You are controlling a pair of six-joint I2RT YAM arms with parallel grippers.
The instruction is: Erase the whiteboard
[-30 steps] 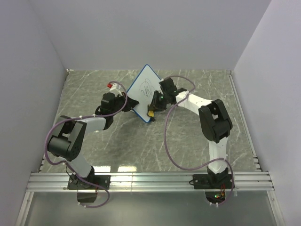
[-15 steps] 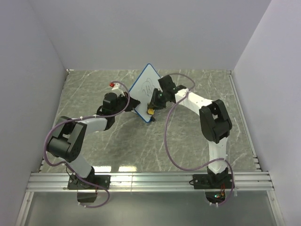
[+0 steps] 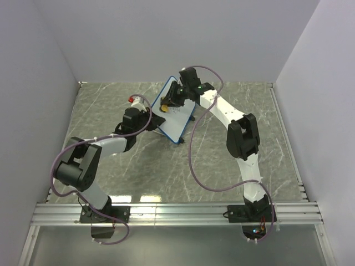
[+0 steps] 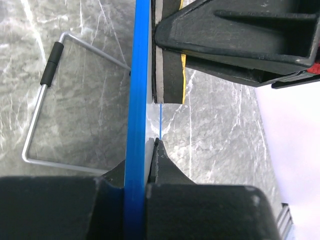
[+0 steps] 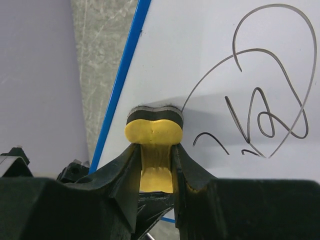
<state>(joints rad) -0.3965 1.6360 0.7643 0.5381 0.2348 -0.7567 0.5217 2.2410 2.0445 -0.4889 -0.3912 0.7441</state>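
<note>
The whiteboard [image 3: 178,121] stands tilted at the table's middle back, white with a thin blue frame [image 4: 138,90]. A black scribble [image 5: 265,107] covers its face. My left gripper [image 3: 157,120] is shut on the board's left edge; in the left wrist view [image 4: 146,167] both jaws pinch the blue frame. My right gripper [image 3: 167,103] is shut on a yellow and black eraser [image 5: 152,131], whose black pad presses flat on the board's face [image 5: 210,55], just left of the scribble. The eraser also shows in the left wrist view [image 4: 170,75], against the board.
A bent wire stand [image 4: 36,125] with a black sleeve sticks out behind the board. A small red piece [image 3: 132,100] sits by the left arm's wrist. Grey walls close in the table at the left, back and right. Purple cables loop over both arms.
My right gripper has moved the eraser from the board's lower edge up to its upper left part. The board has swung a little in my left gripper's hold.
</note>
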